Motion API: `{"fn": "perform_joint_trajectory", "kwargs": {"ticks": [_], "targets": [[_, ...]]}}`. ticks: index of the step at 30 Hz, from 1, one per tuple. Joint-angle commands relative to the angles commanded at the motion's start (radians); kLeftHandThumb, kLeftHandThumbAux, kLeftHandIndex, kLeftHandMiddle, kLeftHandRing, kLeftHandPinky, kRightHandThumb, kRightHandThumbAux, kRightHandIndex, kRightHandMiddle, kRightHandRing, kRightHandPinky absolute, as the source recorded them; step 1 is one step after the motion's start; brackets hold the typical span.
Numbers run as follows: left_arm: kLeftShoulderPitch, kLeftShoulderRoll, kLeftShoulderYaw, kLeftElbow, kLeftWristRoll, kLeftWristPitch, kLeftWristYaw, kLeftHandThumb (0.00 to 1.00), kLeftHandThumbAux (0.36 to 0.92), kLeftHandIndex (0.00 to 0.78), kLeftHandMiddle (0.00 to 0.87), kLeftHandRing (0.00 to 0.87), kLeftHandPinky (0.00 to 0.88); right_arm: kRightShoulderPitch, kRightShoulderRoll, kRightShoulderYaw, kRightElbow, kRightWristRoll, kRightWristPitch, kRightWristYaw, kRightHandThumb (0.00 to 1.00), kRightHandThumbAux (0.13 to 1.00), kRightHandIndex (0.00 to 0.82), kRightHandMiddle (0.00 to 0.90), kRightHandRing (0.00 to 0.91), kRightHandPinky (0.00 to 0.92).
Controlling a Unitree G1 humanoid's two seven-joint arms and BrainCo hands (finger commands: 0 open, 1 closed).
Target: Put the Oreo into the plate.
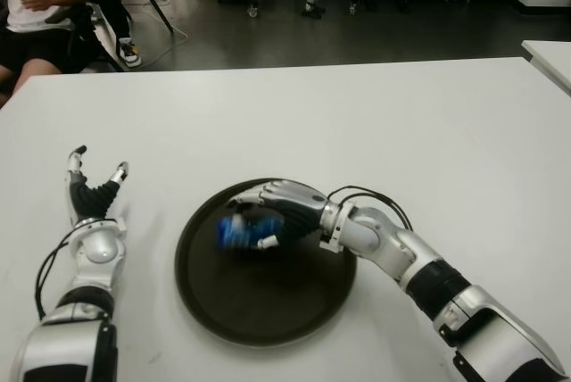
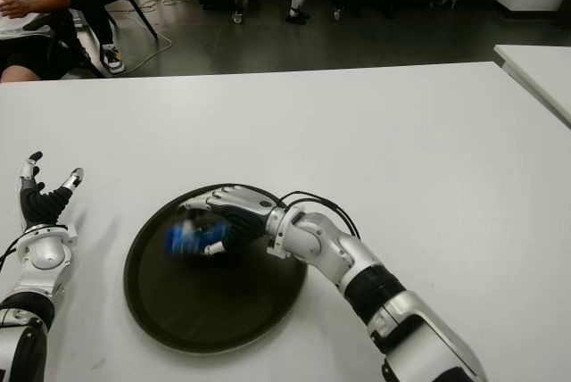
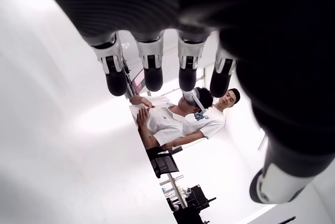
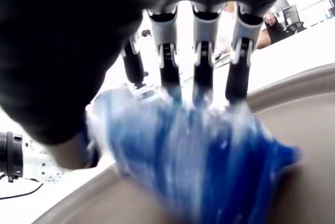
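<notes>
The Oreo (image 1: pixel 239 232) is a blue packet, smeared by motion, just above the left part of the round dark plate (image 1: pixel 268 311). My right hand (image 1: pixel 254 221) reaches in from the right and hovers over the plate, directly above the packet. In the right wrist view its fingers (image 4: pixel 201 62) stretch out straight over the blurred Oreo (image 4: pixel 199 166) and do not close around it, so the packet looks loose from the hand. My left hand (image 1: pixel 96 181) shows left of the plate over the white table (image 1: pixel 401 123), fingers spread and holding nothing.
A person (image 1: pixel 36 7) sits beyond the table's far left corner, with chairs and cables on the dark floor behind. A second white table (image 1: pixel 549 56) stands at the far right. Bare tabletop surrounds the plate.
</notes>
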Motion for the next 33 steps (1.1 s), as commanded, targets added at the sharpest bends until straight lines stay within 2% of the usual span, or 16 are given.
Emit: {"fn": "perform_joint_trajectory", "kwargs": {"ticks": [8,21,33], "targets": [[-0.002,-0.003,0.008,0.001,-0.014,0.001,-0.015,0.000,0.681,0.014,0.012,0.000,0.000,-0.010,-0.007,0.003,0.009,-0.018,-0.024,-0.016,0.000,0.717,0.000,0.000,0.000,0.000],[-0.001,-0.005,0.010,-0.002,-0.017,-0.008,-0.011,0.000,0.688,0.017,0.024,0.000,0.000,-0.007,-0.013,0.003,-0.009,-0.029,0.008,0.003,0.000,0.791,0.000,0.000,0.000,0.000],[0.000,-0.008,0.017,-0.004,-0.026,-0.003,-0.023,0.000,0.687,0.012,0.017,0.000,0.000,-0.010,-0.013,0.002,-0.011,-0.021,0.015,0.017,0.000,0.810,0.000,0.000,0.000,0.000]]}}
